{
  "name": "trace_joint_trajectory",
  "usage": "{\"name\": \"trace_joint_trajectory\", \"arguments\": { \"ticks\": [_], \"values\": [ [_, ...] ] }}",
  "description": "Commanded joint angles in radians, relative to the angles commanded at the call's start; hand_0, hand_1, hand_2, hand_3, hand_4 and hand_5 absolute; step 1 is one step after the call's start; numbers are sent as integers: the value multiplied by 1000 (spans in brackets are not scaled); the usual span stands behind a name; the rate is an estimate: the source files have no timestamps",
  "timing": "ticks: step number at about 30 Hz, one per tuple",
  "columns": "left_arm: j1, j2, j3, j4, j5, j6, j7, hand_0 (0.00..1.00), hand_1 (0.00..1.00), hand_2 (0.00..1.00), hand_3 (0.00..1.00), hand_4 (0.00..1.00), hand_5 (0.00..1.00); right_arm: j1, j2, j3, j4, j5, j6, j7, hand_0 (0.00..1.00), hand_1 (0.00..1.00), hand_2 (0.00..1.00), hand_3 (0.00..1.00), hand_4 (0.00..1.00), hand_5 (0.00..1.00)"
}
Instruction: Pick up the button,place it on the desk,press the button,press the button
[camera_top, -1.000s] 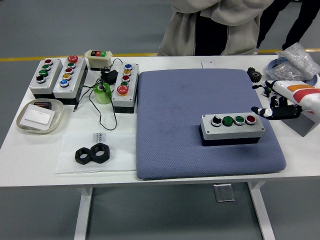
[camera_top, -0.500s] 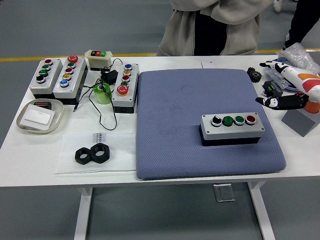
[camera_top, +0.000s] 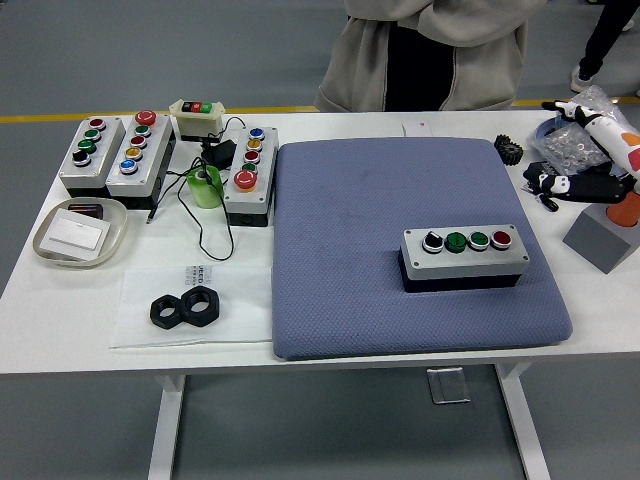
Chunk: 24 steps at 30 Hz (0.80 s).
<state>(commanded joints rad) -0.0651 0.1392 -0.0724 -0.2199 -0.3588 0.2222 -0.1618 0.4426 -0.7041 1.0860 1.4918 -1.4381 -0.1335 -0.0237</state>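
the button box, grey with four buttons in a row, lies on the blue pad toward its near right part. the right hand hangs at the table's right edge, well apart from the box, holding nothing; how wide its fingers stand cannot be told. a person stands at the far side. more button boxes sit at the far left.

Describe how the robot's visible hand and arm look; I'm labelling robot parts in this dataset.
Only the right arm shows, at the right edge. Its hand is black, with slim jointed fingers bearing small white patches. The forearm shell above is glossy white with orange and red markings. No cables are visible on it.
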Motion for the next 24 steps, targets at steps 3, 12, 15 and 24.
{"name": "trace_joint_trajectory", "arguments": {
  "ticks": [3, 12, 15, 24],
  "values": [
    [0, 0, -3, 0, 3, 1, 1, 715, 835, 895, 825, 642, 998, -16, 11, 10, -6, 113, -64, 31, 998, 942, 998, 998, 818, 445],
    [1, -1, -7, 0, 10, 1, 4, 715, 835, 895, 825, 641, 998, -45, 35, 39, -17, 488, -115, 77, 981, 908, 970, 974, 773, 511],
    [1, -2, -9, 0, 13, 2, 5, 715, 835, 895, 825, 641, 998, -52, 38, 50, -21, 611, -109, 79, 981, 908, 970, 974, 773, 511],
    [5, -2, -16, 0, 21, 3, 7, 715, 835, 896, 825, 642, 998, -74, 53, 77, -41, 940, -79, 43, 959, 870, 912, 889, 673, 642]
  ]
}}
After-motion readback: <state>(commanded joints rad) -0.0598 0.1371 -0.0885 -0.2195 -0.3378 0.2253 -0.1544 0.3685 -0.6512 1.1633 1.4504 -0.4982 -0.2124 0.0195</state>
